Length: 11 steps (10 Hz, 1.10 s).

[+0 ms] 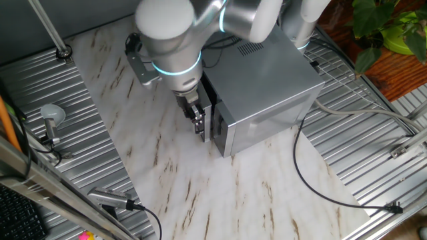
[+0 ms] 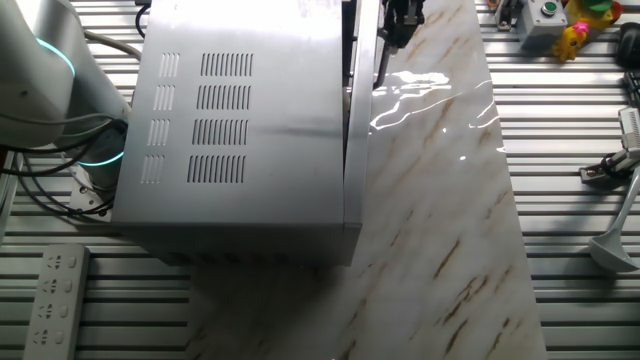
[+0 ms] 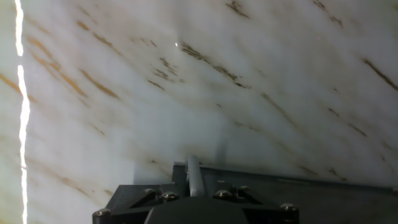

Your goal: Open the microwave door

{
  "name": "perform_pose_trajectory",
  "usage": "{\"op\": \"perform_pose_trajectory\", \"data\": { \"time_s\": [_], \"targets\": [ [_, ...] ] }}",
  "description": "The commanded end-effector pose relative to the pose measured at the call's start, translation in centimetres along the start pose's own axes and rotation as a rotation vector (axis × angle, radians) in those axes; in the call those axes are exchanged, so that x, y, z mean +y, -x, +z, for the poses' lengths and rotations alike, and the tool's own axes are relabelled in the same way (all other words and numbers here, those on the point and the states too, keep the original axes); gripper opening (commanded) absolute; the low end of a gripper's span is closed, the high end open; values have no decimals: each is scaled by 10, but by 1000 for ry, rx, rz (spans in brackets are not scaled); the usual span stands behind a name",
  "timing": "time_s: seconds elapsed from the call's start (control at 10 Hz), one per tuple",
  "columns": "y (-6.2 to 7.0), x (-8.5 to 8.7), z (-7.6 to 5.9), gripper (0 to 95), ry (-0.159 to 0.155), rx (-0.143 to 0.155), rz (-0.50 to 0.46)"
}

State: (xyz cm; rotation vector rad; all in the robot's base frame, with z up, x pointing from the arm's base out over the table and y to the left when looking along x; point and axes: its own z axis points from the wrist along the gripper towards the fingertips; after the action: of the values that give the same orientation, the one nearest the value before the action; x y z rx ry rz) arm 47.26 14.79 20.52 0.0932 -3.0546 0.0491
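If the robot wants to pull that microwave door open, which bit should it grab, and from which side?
Best guess: the handle running along one edge of the microwave door, reached from the front. The gripper already hangs at that edge, fingers pointing down, and the hand view shows a thin bar by them. That edge is probably farthest from the hinge.

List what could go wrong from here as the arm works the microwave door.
1. The gripper sits at the front edge of the microwave door, and the hand view shows only a thin bar between the jaws; a shallow hold might slip off.
2. A grey cable trails behind the microwave; if the box slides with the pull, it could tug it.
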Motion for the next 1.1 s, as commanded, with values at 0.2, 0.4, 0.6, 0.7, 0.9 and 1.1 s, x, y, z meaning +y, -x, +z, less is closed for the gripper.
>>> {"op": "perform_pose_trajectory", "data": {
  "time_s": [0.2,0.4,0.6,0.7,0.9,1.1],
  "targets": [
    [3,2,-2,380,25,1,-11],
    [6,3,-7,380,21,1,-37],
    [12,3,-15,190,20,3,-62],
    [13,3,-19,190,20,5,-72],
    [9,6,-31,0,26,8,-80],
    [6,5,-45,0,27,14,-93]
  ]
}}
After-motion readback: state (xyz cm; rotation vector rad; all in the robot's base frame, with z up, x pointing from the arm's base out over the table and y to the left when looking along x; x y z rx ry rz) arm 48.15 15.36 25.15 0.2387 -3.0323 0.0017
